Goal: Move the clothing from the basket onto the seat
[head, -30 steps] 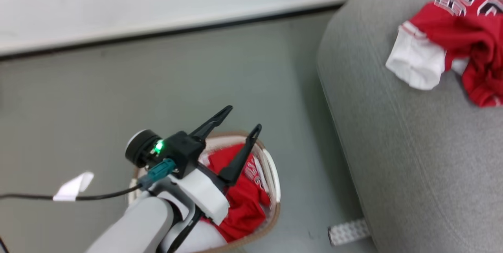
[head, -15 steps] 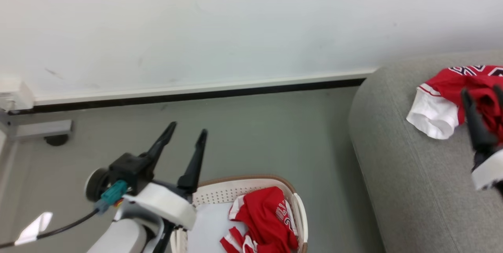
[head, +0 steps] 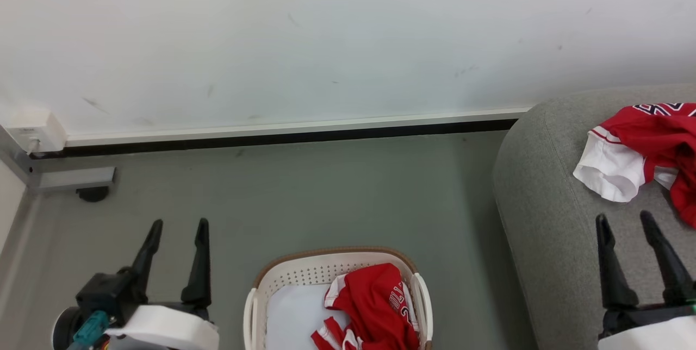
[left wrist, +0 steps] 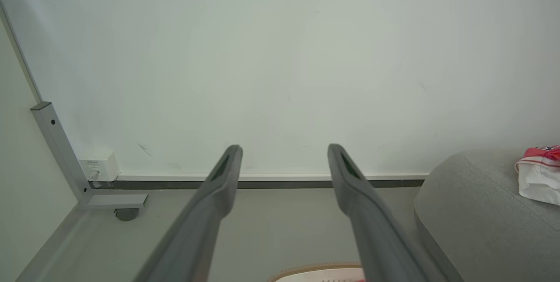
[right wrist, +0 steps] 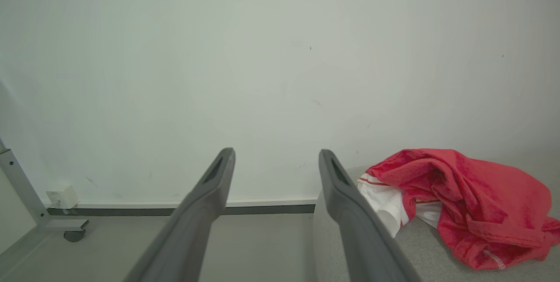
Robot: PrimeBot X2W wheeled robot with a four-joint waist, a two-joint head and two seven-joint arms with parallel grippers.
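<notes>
The white basket (head: 261,290) with a brown rim stands on the floor at the bottom centre of the head view, and a crumpled red jersey (head: 375,306) lies in its right half. A second red jersey (head: 647,138) with a white sleeve lies on the grey seat (head: 549,214) at the right; the right wrist view has this jersey (right wrist: 459,199) at its lower right. My left gripper (head: 179,225) stands open and empty to the left of the basket. My right gripper (head: 625,219) is open and empty over the seat, just short of the jersey there.
A white wall with a dark skirting strip (head: 272,138) runs behind the grey floor. A grey metal post foot with a caster (head: 81,181) and a small white box (head: 35,132) sit at the far left. The basket rim (left wrist: 315,271) peeks in at the left wrist view's bottom.
The head camera has swung up and levelled. My left gripper has drawn back from above the basket to its left side, and my right gripper has come into view at the lower right. Both stayed open.
</notes>
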